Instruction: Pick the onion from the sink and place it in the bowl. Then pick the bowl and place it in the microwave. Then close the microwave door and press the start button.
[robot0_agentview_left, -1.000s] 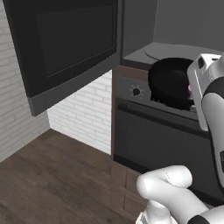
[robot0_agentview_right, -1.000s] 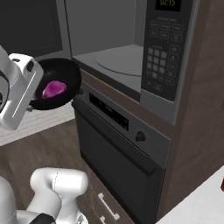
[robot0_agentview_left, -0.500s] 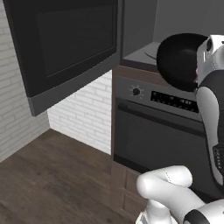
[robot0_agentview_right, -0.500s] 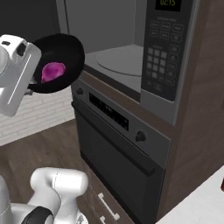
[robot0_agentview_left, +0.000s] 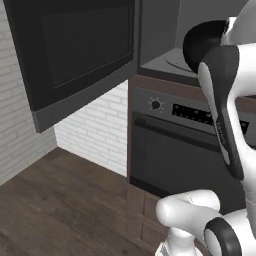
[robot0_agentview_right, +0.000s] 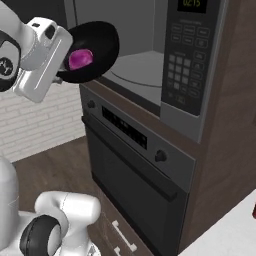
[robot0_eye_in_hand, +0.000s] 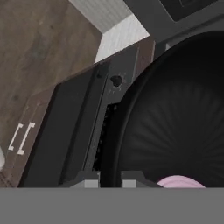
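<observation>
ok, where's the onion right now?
In the right base view the onion sits inside the tilted black bowl, held up by the gripper at the open microwave mouth, above the oven.

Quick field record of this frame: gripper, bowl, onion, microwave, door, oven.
gripper: shut on bowl rim
bowl: held in the air, tilted, in front of the microwave opening, above the oven
onion: inside the bowl, on its low side
microwave: cavity open, turntable bare
door: swung open to the left
oven: below microwave, closed
step: bowl not yet set on the turntable
</observation>
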